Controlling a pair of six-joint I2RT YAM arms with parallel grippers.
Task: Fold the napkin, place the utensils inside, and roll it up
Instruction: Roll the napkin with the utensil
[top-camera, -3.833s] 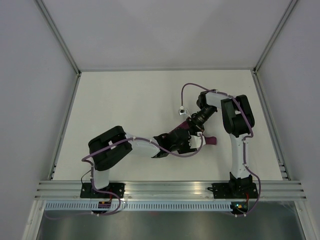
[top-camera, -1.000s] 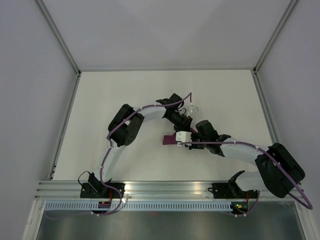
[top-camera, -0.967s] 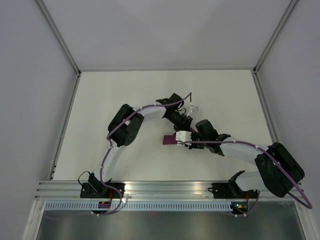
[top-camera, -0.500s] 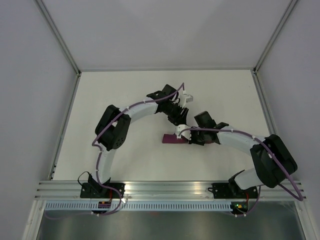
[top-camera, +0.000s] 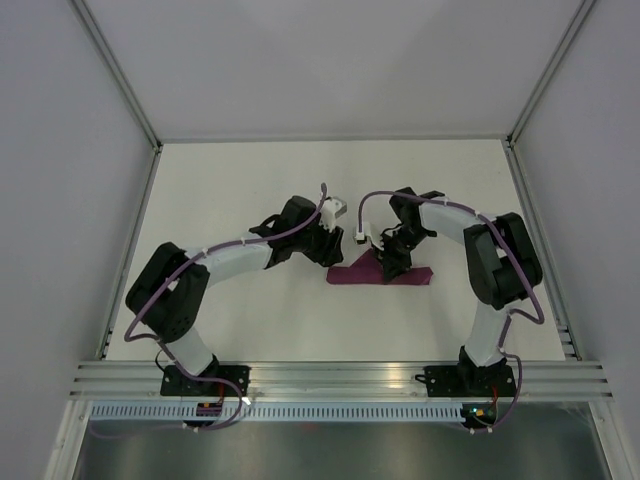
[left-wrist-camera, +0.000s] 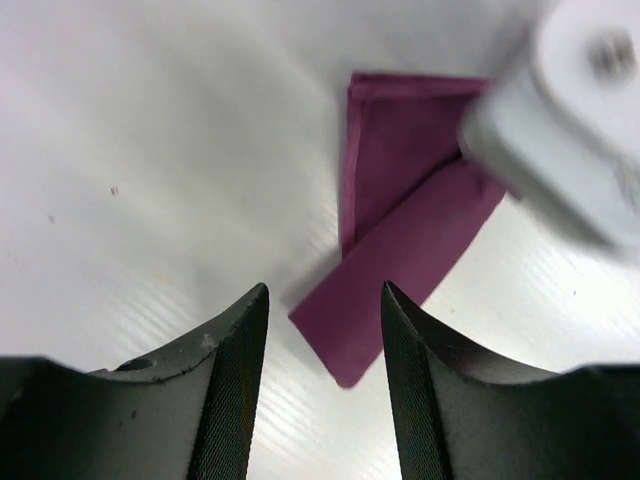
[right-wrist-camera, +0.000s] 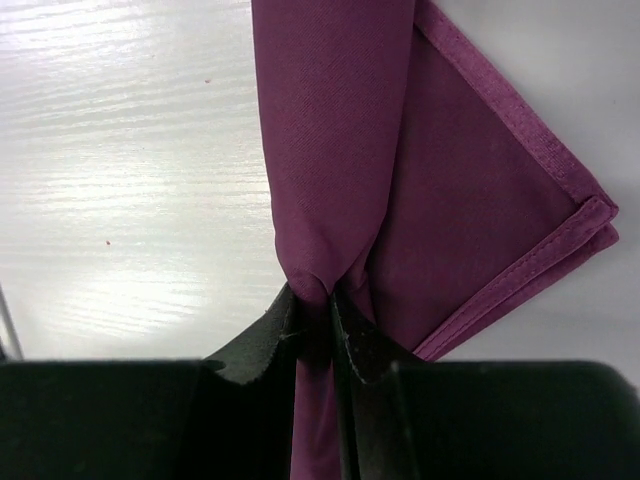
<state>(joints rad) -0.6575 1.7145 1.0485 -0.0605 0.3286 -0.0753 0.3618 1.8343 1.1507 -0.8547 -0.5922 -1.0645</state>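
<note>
The deep purple napkin (top-camera: 412, 277) lies folded into a narrow band on the white table, between the two arms. In the right wrist view my right gripper (right-wrist-camera: 318, 298) is shut on a rolled fold of the napkin (right-wrist-camera: 340, 150), with a flat hemmed flap spreading to the right. From above, the right gripper (top-camera: 389, 263) sits on the band's middle. My left gripper (top-camera: 333, 256) stands open just left of it, with nothing between its fingers; the napkin's end (left-wrist-camera: 400, 240) lies past the fingertips (left-wrist-camera: 250, 310). The utensils are out of view.
The white table (top-camera: 250, 190) is bounded by metal frame posts at the left (top-camera: 130, 240) and right (top-camera: 540, 240), and an aluminium rail (top-camera: 330, 375) at the near edge. Purple cables (top-camera: 375, 200) loop over both arms. Grey walls stand behind.
The left gripper partly closed and drew back to the left. The right gripper stayed in place and kept its grip on the napkin, which lies about where it was.
</note>
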